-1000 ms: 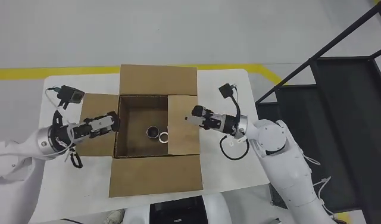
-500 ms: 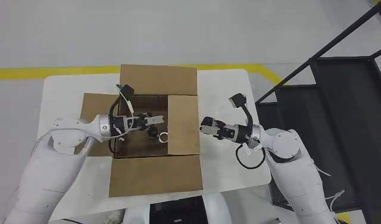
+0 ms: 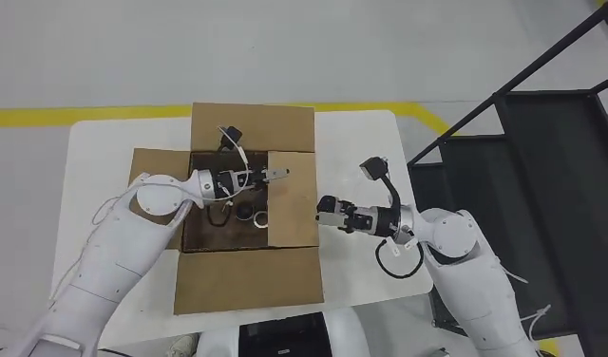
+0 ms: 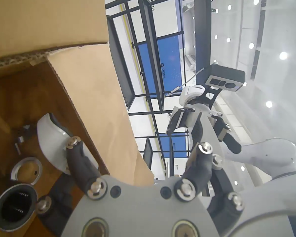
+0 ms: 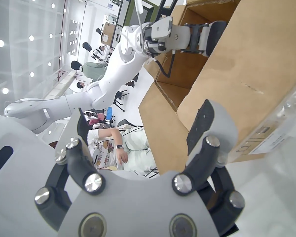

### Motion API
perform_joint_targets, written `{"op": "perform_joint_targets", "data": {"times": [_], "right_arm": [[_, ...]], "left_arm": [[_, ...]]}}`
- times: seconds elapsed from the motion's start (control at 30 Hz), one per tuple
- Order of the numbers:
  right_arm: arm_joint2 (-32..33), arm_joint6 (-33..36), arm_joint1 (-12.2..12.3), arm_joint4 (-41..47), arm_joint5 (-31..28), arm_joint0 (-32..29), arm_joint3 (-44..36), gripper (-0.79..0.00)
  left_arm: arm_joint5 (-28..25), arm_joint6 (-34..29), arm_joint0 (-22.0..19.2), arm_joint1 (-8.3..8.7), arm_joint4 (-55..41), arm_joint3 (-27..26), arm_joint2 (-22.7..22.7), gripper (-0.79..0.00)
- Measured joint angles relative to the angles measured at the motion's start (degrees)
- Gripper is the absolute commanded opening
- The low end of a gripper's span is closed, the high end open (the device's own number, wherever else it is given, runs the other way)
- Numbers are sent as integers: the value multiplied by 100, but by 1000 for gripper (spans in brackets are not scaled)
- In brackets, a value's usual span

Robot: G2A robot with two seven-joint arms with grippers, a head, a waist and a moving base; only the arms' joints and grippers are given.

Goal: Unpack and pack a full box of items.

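Observation:
An open cardboard box [image 3: 249, 127] stands on the white table with its flaps spread. At its bottom lie a dark cylinder [image 3: 244, 210] [image 4: 13, 207] and a metal ring [image 3: 260, 218] [image 4: 26, 170]. My left gripper [image 3: 264, 178] [image 4: 111, 124] is open over the box's right side. One finger [image 4: 51, 134] is inside the box and the other outside, astride the edge of the right flap [image 3: 293, 197] [image 4: 93, 94]. My right gripper [image 3: 323, 212] [image 5: 143, 114] is open and holds nothing, just off that flap's outer edge, above the table. The right wrist view also shows the left gripper [image 5: 199, 38] at the flap.
The front flap [image 3: 249, 279] reaches toward the table's near edge, and the back flap and left flap [image 3: 152, 197] lie outward. A label [image 5: 273, 134] is stuck on the box's right side wall. A black metal frame [image 3: 532, 139] stands right of the table [image 3: 95, 158].
My left arm swung from beyond the left flap across the box to the right flap's edge. My right gripper drew back from over the right flap to just outside it.

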Motion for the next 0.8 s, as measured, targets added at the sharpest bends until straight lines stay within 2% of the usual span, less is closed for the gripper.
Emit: {"op": "perform_joint_targets", "data": {"times": [0.2, 0.4, 0.6, 0.8], "right_arm": [[-118, 191, 44, 22, -62, 22, -71, 0], [-264, 630, 93, 246, -258, 162, -85, 0], [-189, 704, 154, 270, -553, 64, -415, 0], [77, 561, 225, 271, -862, -347, -855, 0]], "left_arm": [[-243, -85, -249, -165, -410, 167, 178, 0], [-453, -236, -70, -145, -771, -317, -26, 0], [-195, -581, 81, -126, -922, -925, -67, 0], [-179, -402, -112, -295, -1136, -967, 229, 0]]}}
